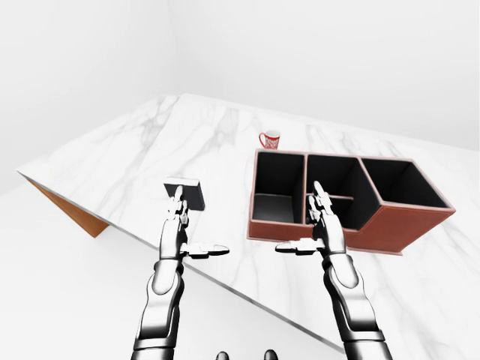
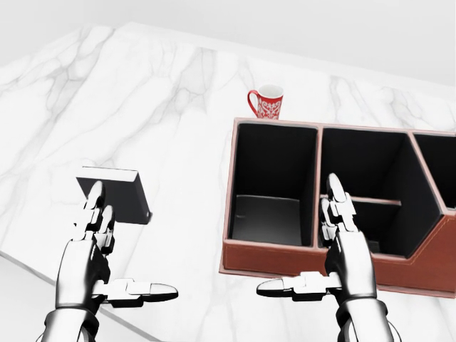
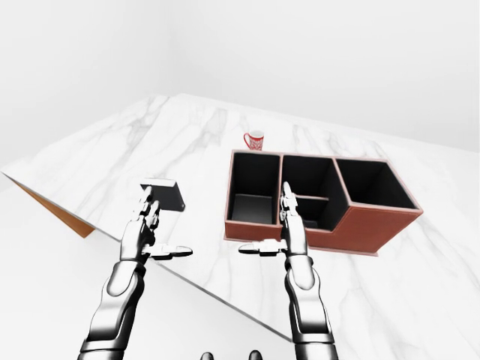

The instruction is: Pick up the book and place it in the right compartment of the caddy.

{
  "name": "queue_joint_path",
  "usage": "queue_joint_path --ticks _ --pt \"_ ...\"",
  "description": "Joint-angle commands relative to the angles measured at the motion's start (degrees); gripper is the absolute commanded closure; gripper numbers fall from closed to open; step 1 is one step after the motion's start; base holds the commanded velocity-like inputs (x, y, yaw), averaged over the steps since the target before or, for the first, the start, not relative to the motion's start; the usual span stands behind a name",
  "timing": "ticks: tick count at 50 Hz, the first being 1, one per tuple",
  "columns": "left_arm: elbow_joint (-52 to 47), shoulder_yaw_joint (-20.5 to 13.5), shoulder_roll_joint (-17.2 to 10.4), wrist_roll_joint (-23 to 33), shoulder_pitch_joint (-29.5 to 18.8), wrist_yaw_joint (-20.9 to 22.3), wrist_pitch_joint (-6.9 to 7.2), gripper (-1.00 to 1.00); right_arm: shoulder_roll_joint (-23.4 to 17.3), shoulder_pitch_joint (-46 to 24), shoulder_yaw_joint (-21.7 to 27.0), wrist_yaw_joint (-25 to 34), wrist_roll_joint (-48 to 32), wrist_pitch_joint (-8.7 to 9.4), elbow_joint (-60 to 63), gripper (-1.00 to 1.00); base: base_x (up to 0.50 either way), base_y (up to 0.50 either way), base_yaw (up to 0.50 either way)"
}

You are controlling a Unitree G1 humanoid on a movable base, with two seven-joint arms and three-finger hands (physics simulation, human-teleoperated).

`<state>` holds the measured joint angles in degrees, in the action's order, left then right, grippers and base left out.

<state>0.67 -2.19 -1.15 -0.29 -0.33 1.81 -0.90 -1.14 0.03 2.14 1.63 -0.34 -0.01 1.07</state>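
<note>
Book (image 2: 117,196) on tabletop (image 2: 164,107), near edge, left of caddy (image 2: 285,260). Left robot hand (image 2: 96,246) and right robot hand (image 2: 335,242) both released, empty. Book looks stiff, light, slick; pinch across spine edges.

On the white marble surface (image 2: 178,92), the dark book (image 2: 117,196) stands upright at the head view's left, well apart from the brown four-compartment leather caddy (image 2: 285,260) at its right. The red patterned mug (image 2: 267,103) stands just above the caddy's left compartment. The left robot hand (image 2: 92,249) sits below the book; the right robot hand (image 2: 342,249) overlaps the caddy's lower wall.
</note>
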Motion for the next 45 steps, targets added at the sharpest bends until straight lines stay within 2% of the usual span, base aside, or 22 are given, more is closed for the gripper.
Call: queue_joint_path --ticks 1,45 --pt "0.00 0.01 -0.01 0.02 0.00 0.02 -0.01 -1.00 0.06 -0.14 0.08 -0.10 0.03 -0.84 -1.09 -1.00 0.11 0.06 0.00" --pt "-0.02 0.00 0.00 0.01 0.00 0.00 0.01 -1.00 0.03 0.18 -0.09 0.06 -0.21 -1.26 -0.90 -1.00 0.11 0.06 0.00"
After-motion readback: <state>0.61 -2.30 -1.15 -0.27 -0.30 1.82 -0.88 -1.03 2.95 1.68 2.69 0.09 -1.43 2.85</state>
